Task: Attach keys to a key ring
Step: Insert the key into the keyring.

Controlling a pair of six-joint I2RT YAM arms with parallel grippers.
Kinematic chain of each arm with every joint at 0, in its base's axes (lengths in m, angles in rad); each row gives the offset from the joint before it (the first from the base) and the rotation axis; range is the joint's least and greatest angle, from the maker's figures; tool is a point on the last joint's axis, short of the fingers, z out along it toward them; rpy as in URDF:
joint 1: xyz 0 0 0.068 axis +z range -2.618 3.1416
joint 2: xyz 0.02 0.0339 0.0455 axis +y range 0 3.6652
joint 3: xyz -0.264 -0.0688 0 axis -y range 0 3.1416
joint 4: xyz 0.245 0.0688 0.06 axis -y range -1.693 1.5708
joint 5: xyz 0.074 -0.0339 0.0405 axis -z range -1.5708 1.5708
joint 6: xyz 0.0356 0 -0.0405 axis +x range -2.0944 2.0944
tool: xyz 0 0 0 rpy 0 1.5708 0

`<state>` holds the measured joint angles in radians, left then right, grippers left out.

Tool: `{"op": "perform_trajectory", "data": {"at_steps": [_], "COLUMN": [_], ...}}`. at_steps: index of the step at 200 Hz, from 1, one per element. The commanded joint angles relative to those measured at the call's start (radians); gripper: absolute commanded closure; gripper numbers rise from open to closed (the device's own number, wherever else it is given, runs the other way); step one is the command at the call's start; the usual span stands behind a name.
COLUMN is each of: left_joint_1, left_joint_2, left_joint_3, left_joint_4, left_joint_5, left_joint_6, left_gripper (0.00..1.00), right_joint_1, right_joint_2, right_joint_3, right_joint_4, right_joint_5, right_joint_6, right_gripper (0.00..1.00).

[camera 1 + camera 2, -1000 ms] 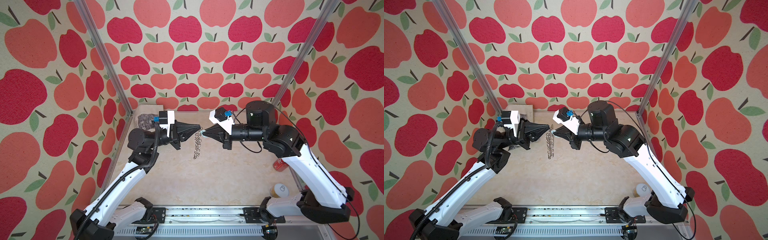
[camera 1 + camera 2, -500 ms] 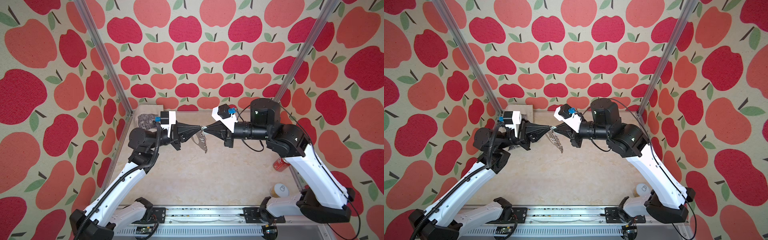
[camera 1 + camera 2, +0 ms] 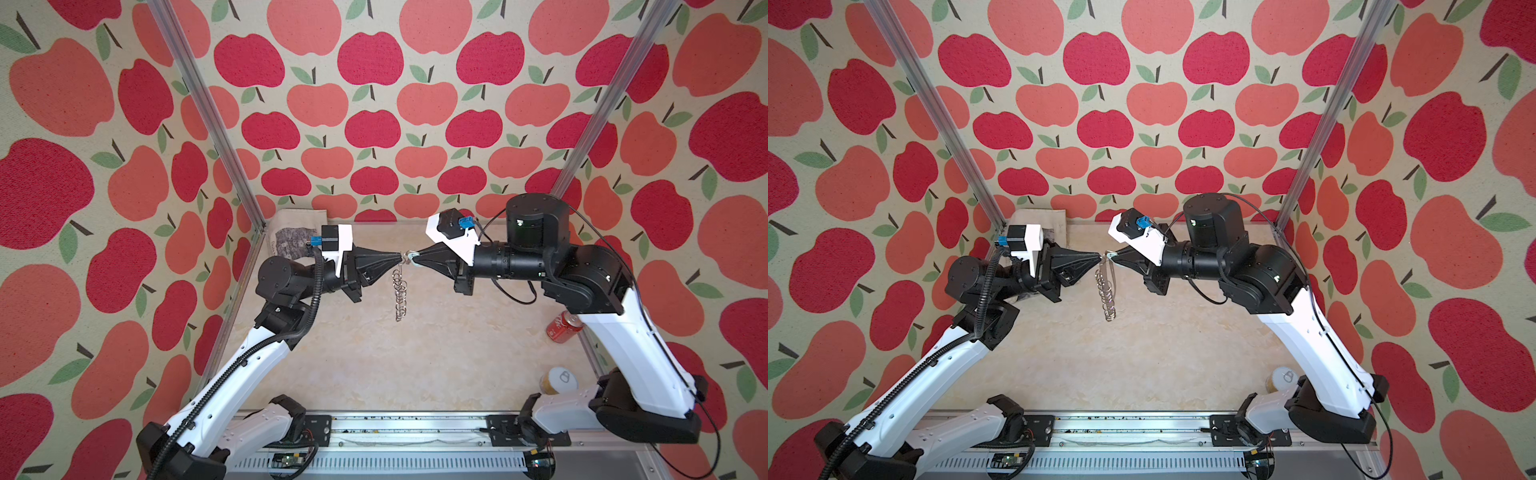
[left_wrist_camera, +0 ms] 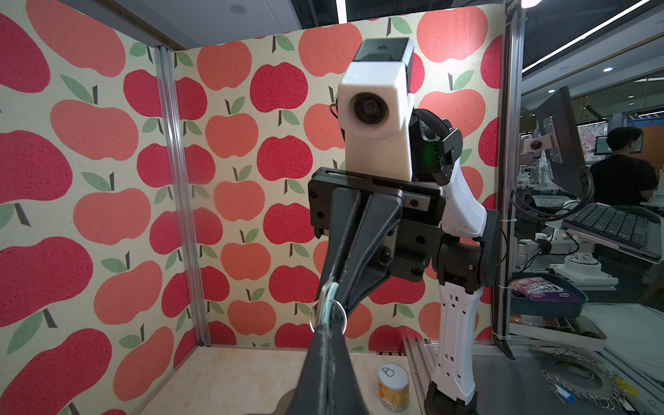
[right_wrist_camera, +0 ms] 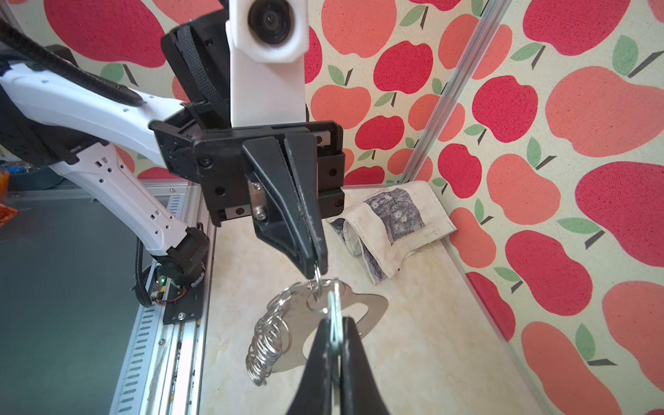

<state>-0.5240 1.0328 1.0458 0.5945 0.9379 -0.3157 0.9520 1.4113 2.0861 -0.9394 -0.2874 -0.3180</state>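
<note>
Threading called for steadiness: left gripper (image 3: 399, 258) pinched silver wire ring (image 5: 318, 301) of flat grey D-shaped metal key ring (image 3: 400, 291), dangling mid-frame; right gripper (image 3: 417, 261) clamped pale blue-headed silver key (image 5: 336, 309), best eased along ring's coil.

White arm shells (image 3: 253, 363), black joints (image 3: 282, 276), white camera housings (image 3: 343, 245), blue connectors (image 3: 466, 223), ribbed black cable (image 3: 319, 282).

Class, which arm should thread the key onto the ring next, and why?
Likely right: the right end effector grips the key at the key ring, which the left end effector only holds aloft.
</note>
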Motion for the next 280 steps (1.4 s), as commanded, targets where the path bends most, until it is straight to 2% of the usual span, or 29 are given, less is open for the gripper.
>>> {"op": "perform_trajectory", "data": {"at_steps": [1, 36, 75, 104, 152, 157, 169, 176, 182, 204, 256, 280], "left_joint_1": [0.000, 0.002, 0.005, 0.009, 0.024, 0.028, 0.037, 0.042, 0.049, 0.067, 0.084, 0.091], "left_joint_2": [-0.019, -0.028, -0.052, -0.068, -0.096, -0.102, -0.121, -0.136, -0.151, -0.189, -0.243, -0.260], "left_joint_3": [-0.006, -0.009, -0.026, -0.044, -0.073, -0.078, -0.095, -0.104, -0.113, -0.133, -0.179, -0.192], "left_joint_4": [-0.020, -0.051, -0.100, -0.118, -0.158, -0.164, -0.176, -0.187, -0.199, -0.252, -0.340, -0.400], "left_joint_5": [0.002, 0.001, -0.016, -0.029, -0.057, -0.063, -0.085, -0.098, -0.112, -0.148, -0.213, -0.302], "left_joint_6": [0.027, 0.049, 0.089, 0.104, 0.124, 0.123, 0.122, 0.122, 0.123, 0.131, 0.146, 0.147], "left_gripper": [1.00, 1.00, 1.00, 1.00, 1.00, 0.93, 0.68, 0.57, 0.52, 0.42, 0.28, 0.18], "right_joint_1": [0.012, 0.052, 0.098, 0.128, 0.144, 0.144, 0.144, 0.145, 0.145, 0.142, 0.125, 0.094], "right_joint_2": [0.033, 0.107, 0.187, 0.198, 0.229, 0.232, 0.243, 0.248, 0.252, 0.269, 0.307, 0.324], "right_joint_3": [0.080, 0.192, 0.329, 0.339, 0.377, 0.381, 0.393, 0.397, 0.397, 0.399, 0.400, 0.400], "right_joint_4": [-0.093, -0.184, -0.300, -0.296, -0.288, -0.286, -0.283, -0.280, -0.279, -0.275, -0.295, -0.309], "right_joint_5": [0.079, 0.168, 0.338, 0.465, 0.526, 0.533, 0.549, 0.560, 0.570, 0.607, 0.631, 0.603], "right_joint_6": [-0.060, -0.124, -0.208, -0.260, -0.300, -0.304, -0.317, -0.325, -0.332, -0.356, -0.359, -0.337], "right_gripper": [1.00, 1.00, 1.00, 1.00, 1.00, 1.00, 1.00, 1.00, 1.00, 1.00, 1.00, 1.00]}}
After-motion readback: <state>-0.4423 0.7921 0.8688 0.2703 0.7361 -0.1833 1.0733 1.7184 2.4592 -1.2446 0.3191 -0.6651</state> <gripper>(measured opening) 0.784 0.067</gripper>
